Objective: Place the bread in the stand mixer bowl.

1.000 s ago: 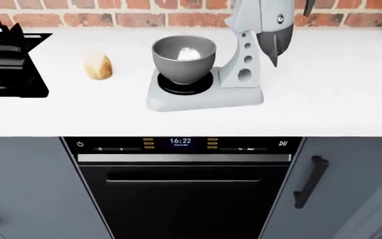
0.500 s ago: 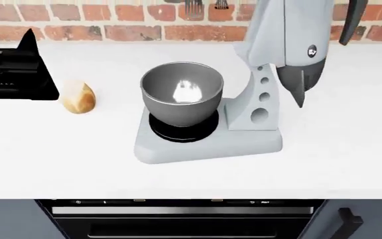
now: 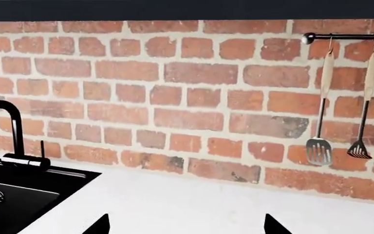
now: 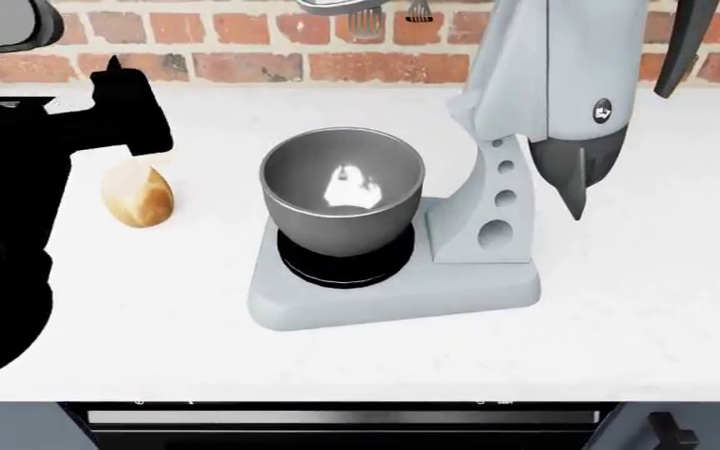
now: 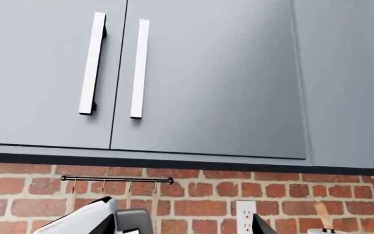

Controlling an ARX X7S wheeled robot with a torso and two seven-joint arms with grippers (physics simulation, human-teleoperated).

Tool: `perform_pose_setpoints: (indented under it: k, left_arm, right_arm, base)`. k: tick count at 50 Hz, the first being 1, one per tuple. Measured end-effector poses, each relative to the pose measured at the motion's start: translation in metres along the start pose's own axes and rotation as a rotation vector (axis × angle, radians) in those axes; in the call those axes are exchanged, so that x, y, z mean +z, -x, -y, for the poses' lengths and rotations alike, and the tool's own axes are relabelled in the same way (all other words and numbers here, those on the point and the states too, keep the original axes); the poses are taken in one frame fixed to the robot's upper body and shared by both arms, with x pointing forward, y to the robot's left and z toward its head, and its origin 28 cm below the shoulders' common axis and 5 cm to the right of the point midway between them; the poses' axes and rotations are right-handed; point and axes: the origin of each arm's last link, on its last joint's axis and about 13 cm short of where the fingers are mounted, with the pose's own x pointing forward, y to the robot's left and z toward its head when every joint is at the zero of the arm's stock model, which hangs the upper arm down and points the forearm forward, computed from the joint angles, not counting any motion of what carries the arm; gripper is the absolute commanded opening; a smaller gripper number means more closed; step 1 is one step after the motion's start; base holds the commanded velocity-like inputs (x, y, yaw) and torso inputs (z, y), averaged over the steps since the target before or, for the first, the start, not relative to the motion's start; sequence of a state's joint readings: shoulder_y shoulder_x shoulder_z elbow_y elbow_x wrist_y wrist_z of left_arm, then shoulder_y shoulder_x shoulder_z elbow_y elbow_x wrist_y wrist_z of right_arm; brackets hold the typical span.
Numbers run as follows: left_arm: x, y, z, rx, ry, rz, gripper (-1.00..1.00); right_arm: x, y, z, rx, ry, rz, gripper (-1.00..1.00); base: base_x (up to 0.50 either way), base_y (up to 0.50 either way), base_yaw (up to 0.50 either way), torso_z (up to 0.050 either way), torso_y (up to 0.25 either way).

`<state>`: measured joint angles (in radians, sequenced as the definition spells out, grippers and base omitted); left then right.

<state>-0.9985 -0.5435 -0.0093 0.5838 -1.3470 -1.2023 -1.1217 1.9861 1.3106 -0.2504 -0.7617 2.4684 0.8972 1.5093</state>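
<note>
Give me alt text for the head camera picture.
A small bread chunk lies on a white counter just left of a grey stand mixer's empty bowl. The dark left arm fills the left edge, and a brick wall runs behind.

We see our left arm as a flat black, angular mass with a pale grey rounded piece at its top. Our left hand shows only two black pointed fingertips. Our right hand shows similar dark tips.
</note>
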Motion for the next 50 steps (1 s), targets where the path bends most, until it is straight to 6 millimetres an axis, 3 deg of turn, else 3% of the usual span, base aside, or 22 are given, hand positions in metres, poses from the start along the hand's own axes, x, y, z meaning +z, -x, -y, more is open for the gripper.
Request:
perform_pose_setpoints:
  k: [16, 29, 50]
  left_arm:
    - [-0.027, -0.026, 0.027, 0.060, 0.000, -0.069, 1.00]
    - [-0.038, -0.026, 0.034, 0.179, -0.033, -0.060, 1.00]
    - [-0.058, -0.030, 0.046, 0.121, -0.019, -0.113, 1.00]
  right_arm:
    - [-0.003, 0.003, 0.003, -0.009, -0.007, 0.003, 1.00]
    - [-0.005, 0.005, 0.003, -0.007, -0.012, 0.004, 1.00]
    - [-0.009, 0.008, 0.004, 0.007, -0.017, 0.001, 1.00]
  base:
    - [0.00, 0.00, 0.00, 0.000, 0.000]
    - [0.00, 0.00, 0.00, 0.000, 0.000]
    - [0.00, 0.00, 0.00, 0.000, 0.000]
